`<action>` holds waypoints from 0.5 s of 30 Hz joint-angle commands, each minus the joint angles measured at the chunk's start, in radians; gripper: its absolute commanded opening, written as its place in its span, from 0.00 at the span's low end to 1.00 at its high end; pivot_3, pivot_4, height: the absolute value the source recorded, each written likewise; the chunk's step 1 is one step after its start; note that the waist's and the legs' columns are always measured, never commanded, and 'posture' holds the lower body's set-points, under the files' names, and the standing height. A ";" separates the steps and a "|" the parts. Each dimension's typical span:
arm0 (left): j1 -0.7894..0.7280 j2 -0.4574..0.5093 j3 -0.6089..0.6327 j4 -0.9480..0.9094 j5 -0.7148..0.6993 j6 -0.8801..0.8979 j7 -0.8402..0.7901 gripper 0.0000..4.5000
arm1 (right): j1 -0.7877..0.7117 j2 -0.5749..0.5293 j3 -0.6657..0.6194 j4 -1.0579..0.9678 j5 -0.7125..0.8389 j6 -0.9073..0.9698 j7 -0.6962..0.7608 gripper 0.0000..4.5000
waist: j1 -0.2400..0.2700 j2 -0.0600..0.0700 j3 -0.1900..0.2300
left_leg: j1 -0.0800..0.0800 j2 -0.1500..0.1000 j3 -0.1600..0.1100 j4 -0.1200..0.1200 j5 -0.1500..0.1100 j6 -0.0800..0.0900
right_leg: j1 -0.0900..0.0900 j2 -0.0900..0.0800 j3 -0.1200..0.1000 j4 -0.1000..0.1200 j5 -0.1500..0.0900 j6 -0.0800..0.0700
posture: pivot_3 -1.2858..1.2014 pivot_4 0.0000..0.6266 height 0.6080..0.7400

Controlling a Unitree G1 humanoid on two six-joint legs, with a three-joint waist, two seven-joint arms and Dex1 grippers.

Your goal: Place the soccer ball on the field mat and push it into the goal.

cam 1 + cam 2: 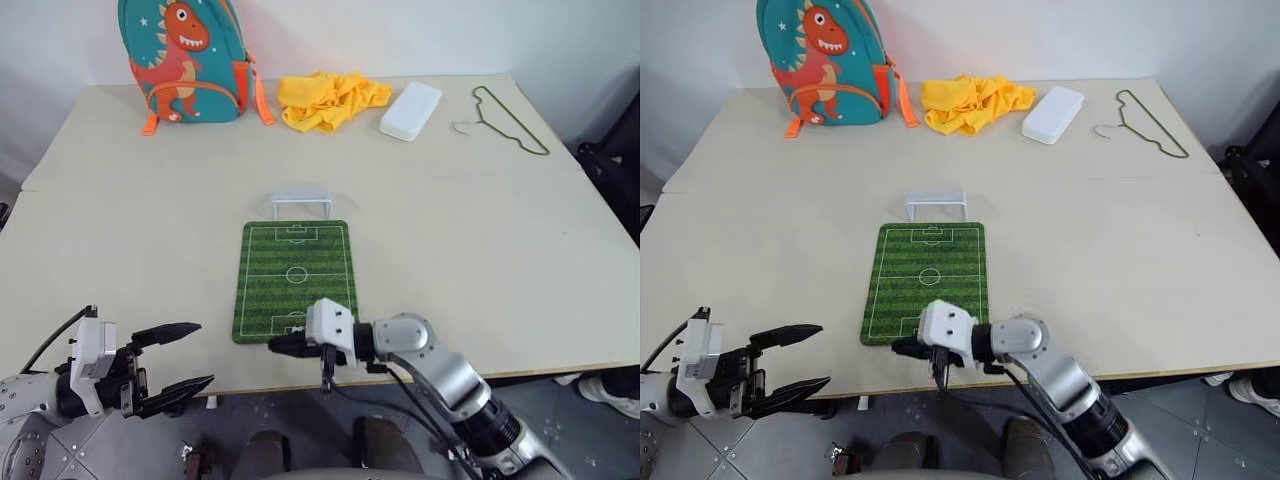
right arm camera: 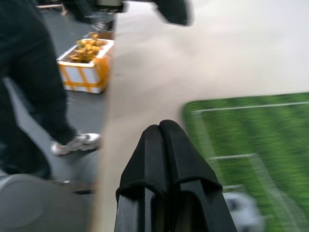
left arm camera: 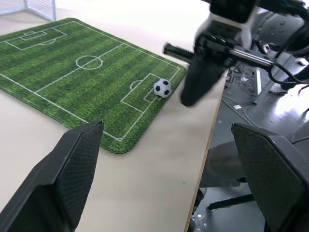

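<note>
From the head, the right end effector [image 1: 285, 346] hovers clenched and empty at the field mat [image 1: 295, 262]'s near edge, opposite the goal [image 1: 302, 201] at the far end, likely to push. The left wrist shows the soccer ball [image 3: 162, 88] resting in the near penalty box just beside those fingers. The left end effector [image 1: 180, 362] waits released off the counter [image 1: 500, 230], leaving the lane free.
</note>
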 commanded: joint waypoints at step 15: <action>-0.050 -0.058 -0.028 0.012 -0.006 -0.012 0.035 1.00 | -0.065 -0.050 -0.173 0.198 0.218 -0.366 0.273 0.00 | -0.002 0.000 0.000 | -0.001 0.000 0.001 -0.002 -0.001 0.001 | -0.001 0.001 -0.003 0.003 0.001 0.001 | 0.52 0.24 1.00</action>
